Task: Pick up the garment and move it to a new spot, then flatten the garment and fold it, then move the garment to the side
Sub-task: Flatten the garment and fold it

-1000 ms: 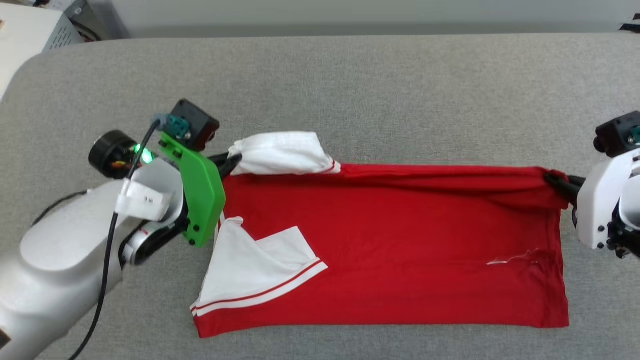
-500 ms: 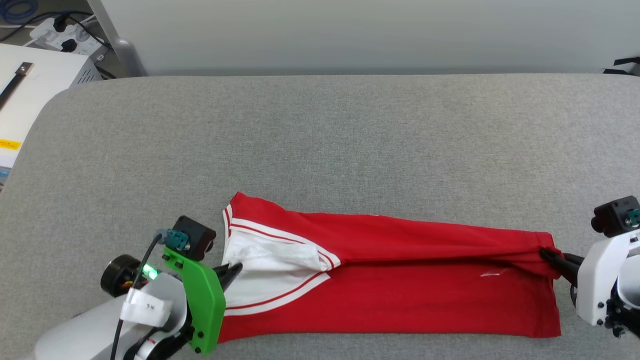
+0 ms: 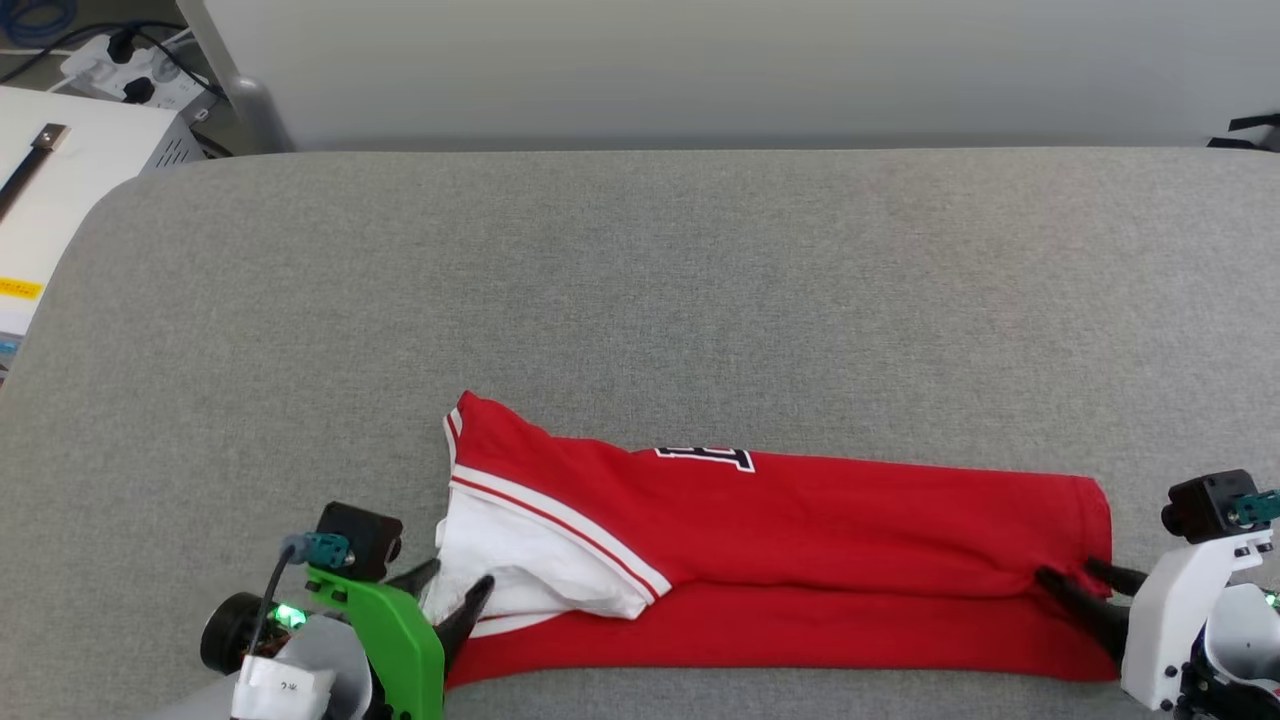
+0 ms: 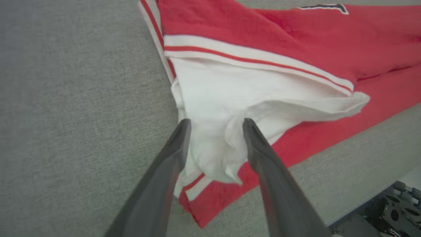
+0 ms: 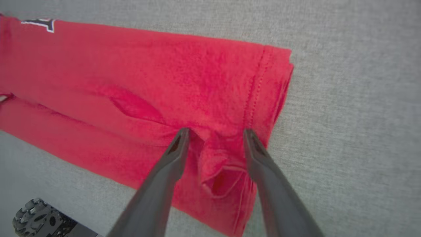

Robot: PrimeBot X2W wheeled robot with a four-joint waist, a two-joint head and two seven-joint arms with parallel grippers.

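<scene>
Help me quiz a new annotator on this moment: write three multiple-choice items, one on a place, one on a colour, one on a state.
1. Where on the grey surface does the garment lie?
A) along the far edge
B) along the edge nearest the robot
C) hanging off the left end

2. What colour is the sleeve at the left gripper?
A) black
B) blue
C) white

3. How do the jaws of the left gripper and the right gripper stand?
A) both apart
B) both shut
C) one shut, one apart

Answers:
1 B: the head view shows it stretched between the two grippers at the near edge.
2 C: the left wrist view shows white cloth below red-striped trim.
3 A: each wrist view shows spread fingers with loose cloth between them.
</scene>
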